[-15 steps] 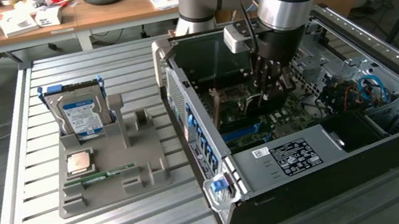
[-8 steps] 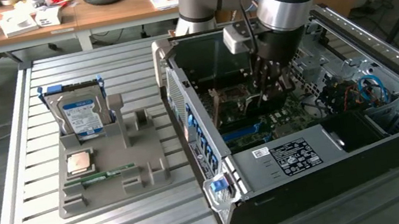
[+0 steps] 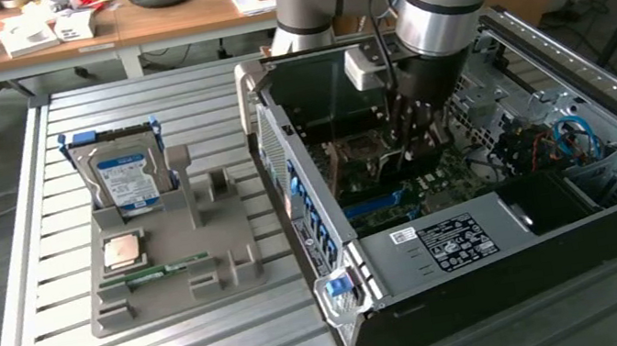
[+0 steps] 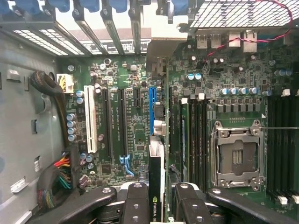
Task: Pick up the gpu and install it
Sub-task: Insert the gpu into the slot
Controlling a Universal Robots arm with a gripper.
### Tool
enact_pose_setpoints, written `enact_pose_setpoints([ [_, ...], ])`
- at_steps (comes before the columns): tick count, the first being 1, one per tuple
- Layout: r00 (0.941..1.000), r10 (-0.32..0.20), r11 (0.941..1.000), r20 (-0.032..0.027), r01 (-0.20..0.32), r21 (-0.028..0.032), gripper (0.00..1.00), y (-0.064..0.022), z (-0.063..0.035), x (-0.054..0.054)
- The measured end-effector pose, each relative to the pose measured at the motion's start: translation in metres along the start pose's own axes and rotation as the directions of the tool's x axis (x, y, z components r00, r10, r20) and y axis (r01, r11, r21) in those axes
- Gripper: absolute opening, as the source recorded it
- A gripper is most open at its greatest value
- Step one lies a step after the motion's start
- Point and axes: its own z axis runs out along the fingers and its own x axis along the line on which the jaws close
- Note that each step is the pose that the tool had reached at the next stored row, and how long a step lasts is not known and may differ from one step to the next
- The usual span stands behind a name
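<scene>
The black gripper [image 4: 157, 207] is clamped on the thin black gpu card [image 4: 155, 182], so I think it should hold it straight over the long blue slot [image 4: 152, 109] just under the gripper and push softly.

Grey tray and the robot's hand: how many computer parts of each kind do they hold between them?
Hard drive: 1
Processor chip: 1
Memory stick: 1
gpu, gripped in the hand: 1
Total: 4
</scene>
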Motion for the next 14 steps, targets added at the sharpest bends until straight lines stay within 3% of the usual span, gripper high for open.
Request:
enact_pose_setpoints([
  [8,1.0000,0.000,1.0000,-0.0001,0.000,0.0000,0.26,0.0038,0.0005,0.0003],
  [14,1.0000,0.000,1.0000,-0.0001,0.000,0.0000,0.26,0.0034,0.0006,0.0064],
])
